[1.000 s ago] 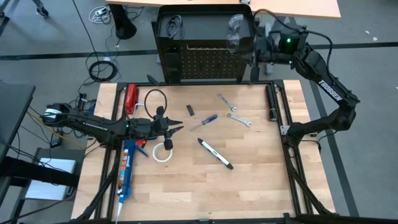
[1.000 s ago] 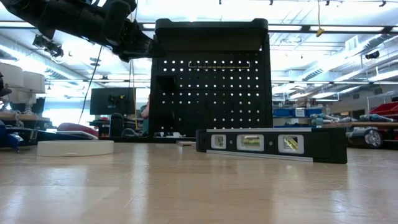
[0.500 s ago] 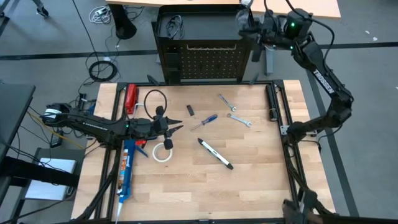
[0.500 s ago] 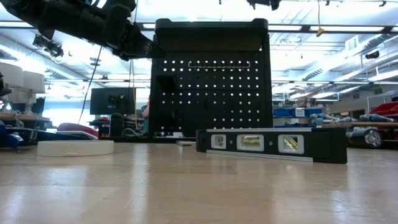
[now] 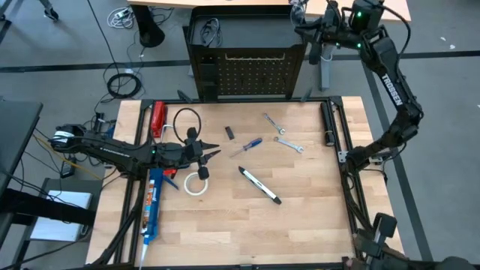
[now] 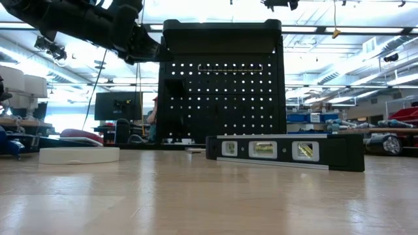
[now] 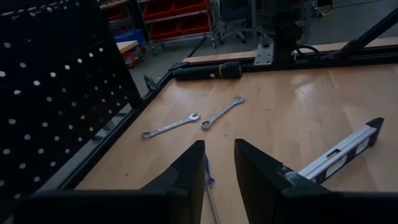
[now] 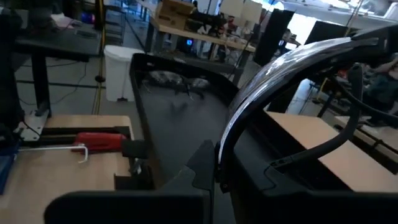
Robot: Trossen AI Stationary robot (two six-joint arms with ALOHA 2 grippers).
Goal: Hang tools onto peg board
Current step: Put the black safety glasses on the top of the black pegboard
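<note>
Right hand [image 5: 300,25] is up behind the peg board [image 5: 247,71], pinching a pair of safety glasses [image 8: 292,74] by the frame. It looks like the carry-to-hook step; next comes lining the frame up with a peg. Left hand [image 7: 217,168] hovers slightly spread over the blue-handled screwdriver [image 5: 246,146]. On the surface [image 5: 300,210]: two wrenches [image 7: 189,119], white tape roll [image 5: 196,183], small spirit level. Workshop shelves lie beyond.

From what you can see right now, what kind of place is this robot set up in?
Probably a workshop or robotics lab: beyond the wooden table and black peg board the low view shows an open room with ceiling lights, a monitor and cluttered benches; red storage bins show in the left wrist view.
</note>
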